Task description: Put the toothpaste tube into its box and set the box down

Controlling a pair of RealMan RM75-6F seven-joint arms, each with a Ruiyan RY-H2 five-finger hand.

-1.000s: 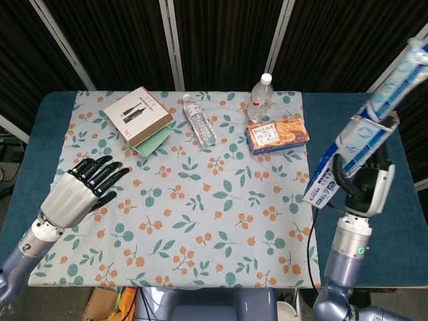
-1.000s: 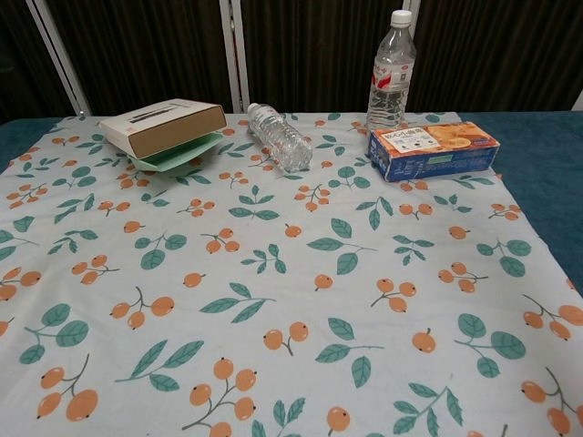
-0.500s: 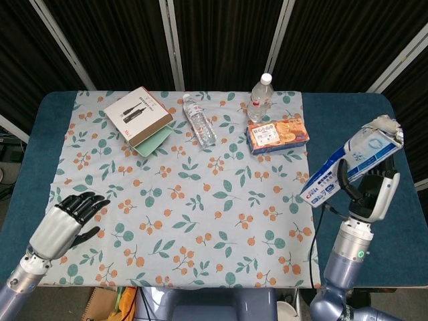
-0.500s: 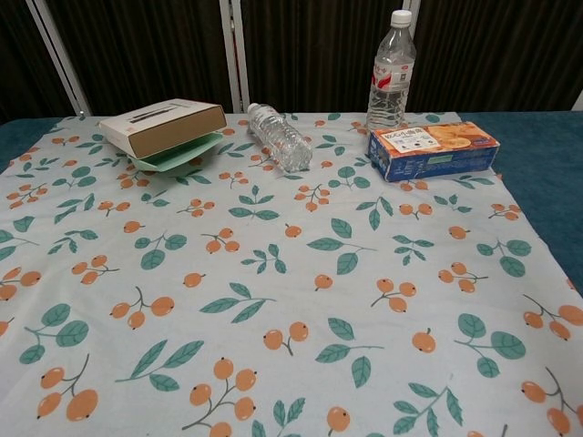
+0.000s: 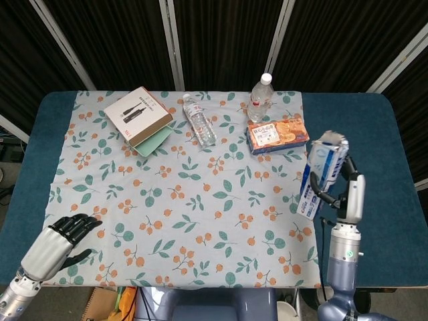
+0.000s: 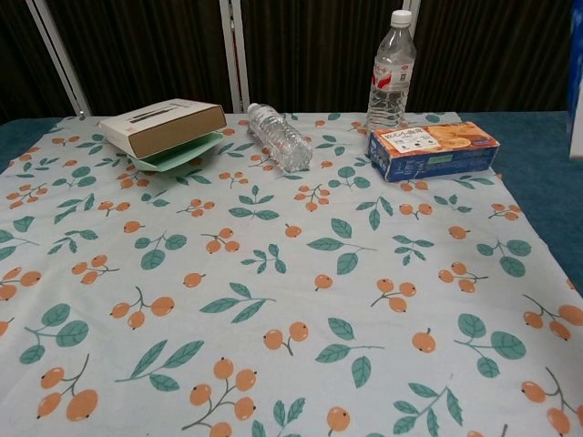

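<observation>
In the head view my right hand [image 5: 342, 189] grips the blue and white toothpaste box [image 5: 320, 175] from the right. The box stands nearly upright above the right edge of the floral cloth [image 5: 200, 200], its top flaps [image 5: 330, 140] crumpled. No toothpaste tube shows outside the box. A blue sliver of the box [image 6: 577, 91] cuts into the right edge of the chest view. My left hand [image 5: 57, 242] hovers at the front left corner of the table, holding nothing, its dark fingers [image 5: 79, 223] loosely apart.
At the back of the cloth lie a brown box on a green tray [image 5: 138, 114], a water bottle on its side [image 5: 199, 120], an upright bottle [image 5: 261, 97] and an orange biscuit box [image 5: 277, 134]. Blue table [image 5: 381, 127] borders the cloth.
The tube that stuck out of the box top a second ago no longer shows. My right hand has lowered the box and turned it more upright. My left hand has drawn back toward the front left.
</observation>
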